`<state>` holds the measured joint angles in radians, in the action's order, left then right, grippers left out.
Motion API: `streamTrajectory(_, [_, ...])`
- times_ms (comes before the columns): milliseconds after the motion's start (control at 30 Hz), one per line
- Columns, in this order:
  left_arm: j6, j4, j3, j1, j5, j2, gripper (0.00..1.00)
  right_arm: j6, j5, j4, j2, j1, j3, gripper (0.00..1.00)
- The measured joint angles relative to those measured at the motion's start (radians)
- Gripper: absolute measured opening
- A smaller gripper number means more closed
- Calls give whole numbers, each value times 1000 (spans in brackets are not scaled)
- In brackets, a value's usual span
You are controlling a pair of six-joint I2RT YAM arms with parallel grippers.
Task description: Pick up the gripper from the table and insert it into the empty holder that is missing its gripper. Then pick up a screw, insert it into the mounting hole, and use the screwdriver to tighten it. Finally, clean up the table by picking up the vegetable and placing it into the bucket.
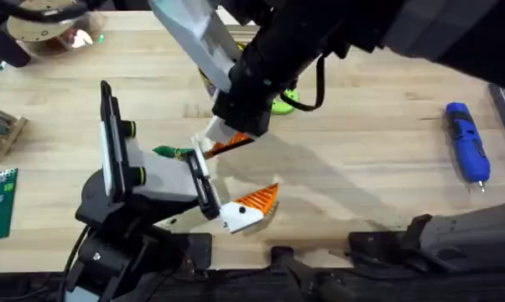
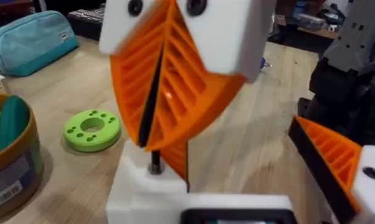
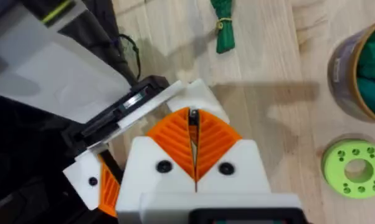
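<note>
Your right gripper (image 1: 229,141) is pinched closed on a small dark screw (image 2: 155,163). Its long axis stands on end, tip down on the white plastic holder block (image 2: 175,193) just left of table centre. Your left gripper (image 1: 227,180) is spread wide with nothing in it. The blue pen-shaped screwdriver (image 1: 468,143) lies out at 3 o'clock on the pale plank table (image 1: 361,168), its long axis running 12 to 6 and its bit toward 6. The dark-green leafy toy vegetable (image 1: 164,152) lies at 9 o'clock of the right gripper.
</note>
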<state>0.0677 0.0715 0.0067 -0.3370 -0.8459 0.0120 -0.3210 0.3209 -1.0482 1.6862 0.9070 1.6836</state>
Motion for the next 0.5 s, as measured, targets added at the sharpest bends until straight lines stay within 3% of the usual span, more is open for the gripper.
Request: streamTrajectory(500, [0, 0, 0, 0, 0, 0, 985, 7, -14, 1, 0, 3, 0, 8])
